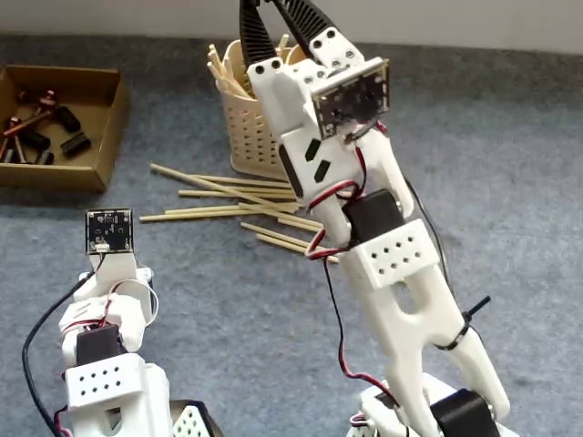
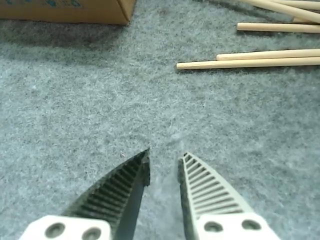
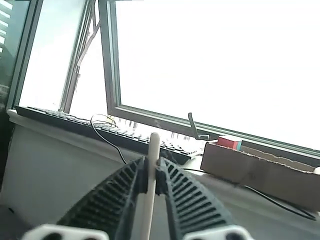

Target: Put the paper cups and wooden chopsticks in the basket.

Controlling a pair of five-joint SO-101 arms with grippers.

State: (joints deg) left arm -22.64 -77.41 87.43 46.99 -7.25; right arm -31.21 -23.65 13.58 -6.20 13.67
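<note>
Right gripper [image 3: 152,165]: clamped on one wooden chopstick [image 3: 154,142], raised at the top centre of the high view.
Held stick's axis: in line with the fingers, its tip poking past them.
Basket [image 1: 244,127]: just beneath that gripper in the high view, with sticks standing in it; the release looks to be downward.
Loose chopsticks [image 1: 228,196]: flat on the carpet, running mostly left to right, mid-frame in front of the basket.
Left gripper [image 2: 165,160]: slightly parted, empty, lower left; likely the nearer arm to them.

Loose wooden chopsticks [image 1: 237,193] lie on the grey felt tabletop [image 1: 228,319] just before the cream slotted plastic basket [image 1: 244,127]; a brown cardboard box [image 1: 55,175] sits left of it.
</note>
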